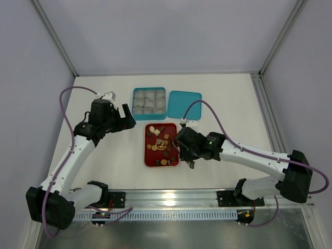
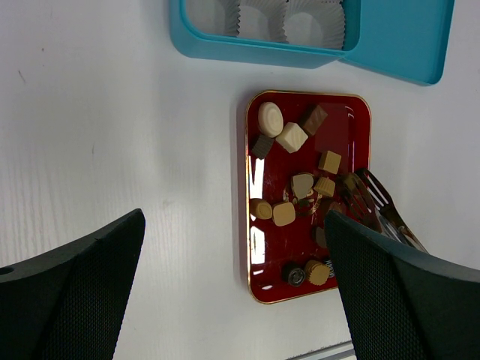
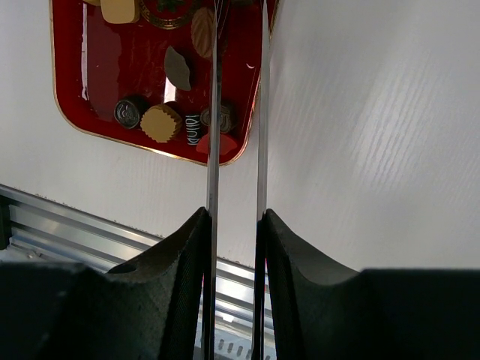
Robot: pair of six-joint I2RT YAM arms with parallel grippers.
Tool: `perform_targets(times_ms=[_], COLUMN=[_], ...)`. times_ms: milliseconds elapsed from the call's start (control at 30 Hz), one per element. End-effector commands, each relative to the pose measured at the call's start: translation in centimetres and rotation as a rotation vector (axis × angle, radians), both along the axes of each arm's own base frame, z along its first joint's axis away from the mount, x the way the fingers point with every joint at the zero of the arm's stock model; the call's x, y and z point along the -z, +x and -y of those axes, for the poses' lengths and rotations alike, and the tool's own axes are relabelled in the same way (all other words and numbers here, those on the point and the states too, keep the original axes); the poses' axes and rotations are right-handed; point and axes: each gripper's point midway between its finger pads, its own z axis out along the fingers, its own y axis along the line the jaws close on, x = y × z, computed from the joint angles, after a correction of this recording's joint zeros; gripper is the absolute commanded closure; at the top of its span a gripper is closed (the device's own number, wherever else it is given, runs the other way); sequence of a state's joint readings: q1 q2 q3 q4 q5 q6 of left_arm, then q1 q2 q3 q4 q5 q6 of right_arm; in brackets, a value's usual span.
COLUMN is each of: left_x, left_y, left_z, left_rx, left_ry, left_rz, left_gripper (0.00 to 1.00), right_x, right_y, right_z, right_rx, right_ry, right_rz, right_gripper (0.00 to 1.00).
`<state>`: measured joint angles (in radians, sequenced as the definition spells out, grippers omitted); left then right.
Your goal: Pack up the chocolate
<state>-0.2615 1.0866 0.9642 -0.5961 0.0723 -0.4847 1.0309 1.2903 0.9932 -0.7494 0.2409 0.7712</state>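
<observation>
The chocolate (image 1: 158, 141) lies as several small dark, tan and cream pieces on a red tray (image 1: 147, 155). My right gripper (image 1: 182, 150) hangs over the tray's right near corner, shut on metal tongs (image 3: 213, 112). In the right wrist view the two blades run from my right gripper (image 3: 235, 211) up over the tray's (image 3: 67, 90) right side, past the chocolate (image 3: 160, 122). The tong tips leave the top of that view. The left wrist view shows the tongs (image 2: 371, 199) beside tan chocolate (image 2: 324, 186). My left gripper (image 1: 128, 118) (image 2: 234, 217) hovers open and empty, left of the tray (image 2: 253, 225).
A teal box (image 1: 134, 101) lined with grey-white paper cups (image 1: 149, 101) stands behind the tray, its teal lid (image 1: 184, 104) lying to its right. A metal rail (image 1: 171, 198) runs along the table's near edge.
</observation>
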Motion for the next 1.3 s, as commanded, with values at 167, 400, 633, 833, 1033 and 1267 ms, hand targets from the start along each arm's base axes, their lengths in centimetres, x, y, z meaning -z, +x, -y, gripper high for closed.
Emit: perform_targets(times_ms=[167,400,633,833,1033,1267], left_x=[-0.4,-0.5,-0.7,-0.8,-1.0,-1.4], left_y=[0.1,0.1,0.1,0.1,0.1,0.2], left_z=[0.0,0.0,0.1,0.0,-0.1,-0.6], left_rx=[0.015,0.016,0.02,0.018,0.015,-0.01], left_ry=[0.006,0.006,0.0,0.001,0.003,0.014], left_rz=[0.021,0.021,0.028,0.031,0.036,0.058], left_gripper=[0.0,0.0,0.0,0.0,0.0,0.0], right_x=[0.0,-0.2,-3.2,-6.3,-9.7,-14.7], right_y=[0.4,0.5,1.0,2.4,5.4,12.9], right_z=[-0.6,-0.8,-0.3,-0.8,-2.2,-5.4], right_rx=[0.014,0.004,0.014,0.006,0.008,-0.004], right_ry=[0.015,0.017,0.036,0.048,0.097,0.191], right_rz=[0.016,0.019,0.074,0.143,0.216,0.368], right_gripper=[0.64,0.76,0.78,0.79,0.8,0.8])
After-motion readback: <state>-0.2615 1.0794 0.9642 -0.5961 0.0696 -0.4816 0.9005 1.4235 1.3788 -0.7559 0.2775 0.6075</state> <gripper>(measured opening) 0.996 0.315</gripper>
